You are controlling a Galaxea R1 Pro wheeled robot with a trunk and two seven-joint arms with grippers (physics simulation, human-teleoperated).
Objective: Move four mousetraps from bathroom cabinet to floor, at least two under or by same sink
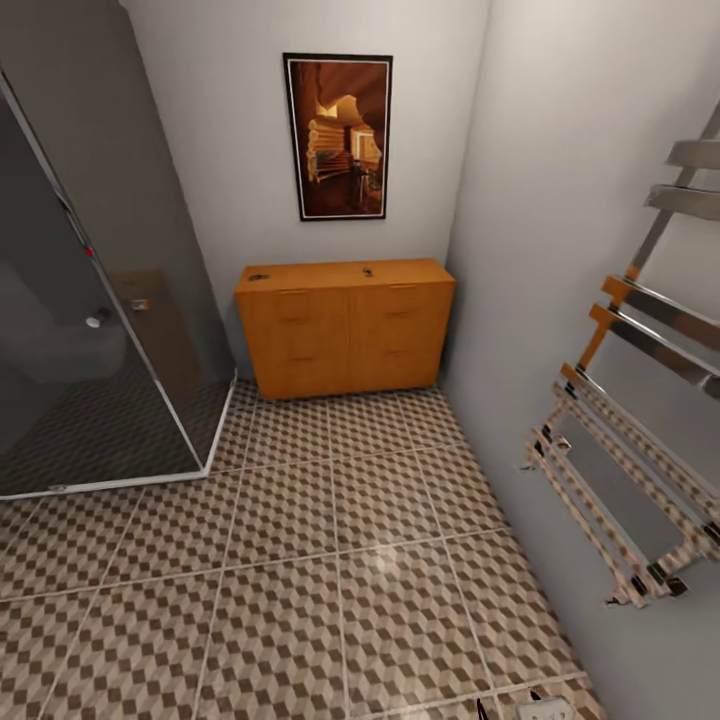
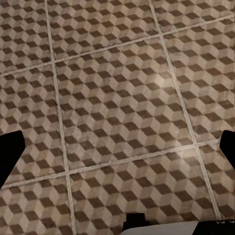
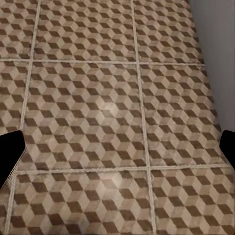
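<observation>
The orange-brown cabinet [image 1: 345, 325] stands against the far wall, drawers shut. On its top lie two small dark-and-tan mousetraps, one near the left end [image 1: 258, 277] and one at the middle [image 1: 368, 271]; other traps are out of view. The cube-patterned bathroom floor [image 1: 330, 560] stretches from me to the cabinet. In the left wrist view, my left gripper [image 2: 120, 149] is open, its dark fingertips [image 2: 10, 154] wide apart over bare tiles. In the right wrist view, my right gripper [image 3: 120, 149] is open too, fingertips [image 3: 10, 152] spread above the floor near the wall. The sink is out of view.
A dark glass shower enclosure [image 1: 90, 300] fills the left side. A chrome towel radiator [image 1: 640, 420] juts from the right wall. A framed picture [image 1: 338, 135] hangs above the cabinet. A white bit of the robot [image 1: 545, 708] shows at the bottom edge.
</observation>
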